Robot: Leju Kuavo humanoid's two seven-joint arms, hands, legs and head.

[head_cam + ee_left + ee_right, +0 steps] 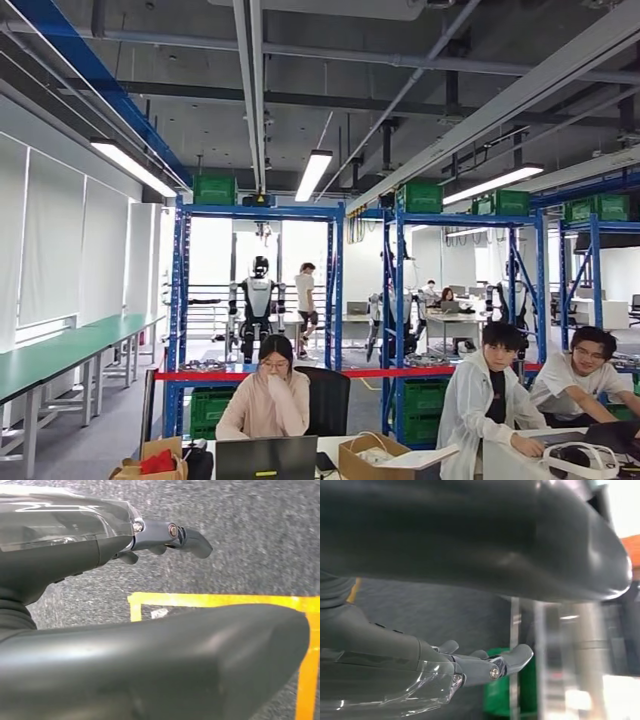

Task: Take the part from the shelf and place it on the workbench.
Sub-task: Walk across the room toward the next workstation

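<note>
Shelving (256, 300) in blue steel stands across the hall in our head view, with green crates (215, 189) on top and more low down, and three people sit at a bench (521, 455) in front. We cannot make out the part on any shelf, so its direction and long axis stay untold. Our left wrist view shows the left hand (162, 535) above grey floor (256, 540) with yellow tape (226, 600), fingers (192, 539) stretched out, apart and holding nothing. Our right wrist view shows the right hand (486, 665) likewise extended and empty, beside a green crate (525, 690).
</note>
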